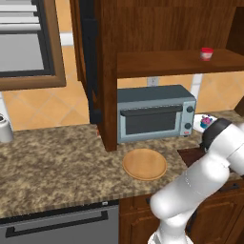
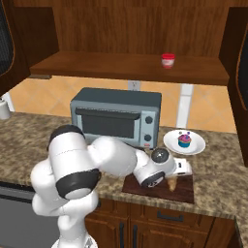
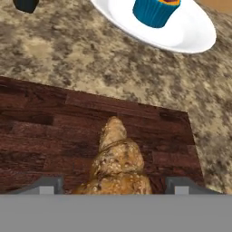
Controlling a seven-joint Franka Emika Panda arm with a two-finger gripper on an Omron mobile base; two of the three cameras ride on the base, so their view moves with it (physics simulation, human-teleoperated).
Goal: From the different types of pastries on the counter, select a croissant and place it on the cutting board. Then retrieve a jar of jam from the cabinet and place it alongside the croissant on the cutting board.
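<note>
The croissant (image 3: pixel 117 165) is seen right in front of the hand camera, low over the cutting board (image 3: pixel 54 131). Its pointed end sticks out away from the hand, and its fat end sits between the two finger tips (image 3: pixel 45 185) at the bottom of the hand view. The tips stand just beside the pastry on each side, but it cannot be told whether they are squeezing it or have let go. It also cannot be told whether the croissant is touching the board or is just above it.

In the right base view the gripper (image 2: pixel 175 178) is bent down over the far right part of the board (image 2: pixel 186 193), with the croissant (image 2: pixel 172 183) poking out under it.

No writing or labels can be read on anything.

A white plate (image 2: pixel 198 145) is set on the counter (image 2: pixel 29 145) just behind the board, and the blue cupcake (image 2: pixel 184 140) with the pink top is held on it. The jar of jam (image 2: pixel 167 61) is kept on the shelf of the open cabinet (image 2: pixel 121 65), well above the counter. A grey toaster oven (image 2: pixel 116 116) is placed under that shelf with its door closed. A round wooden plate (image 1: pixel 144 164) is laid on the counter in front of the oven.
</note>
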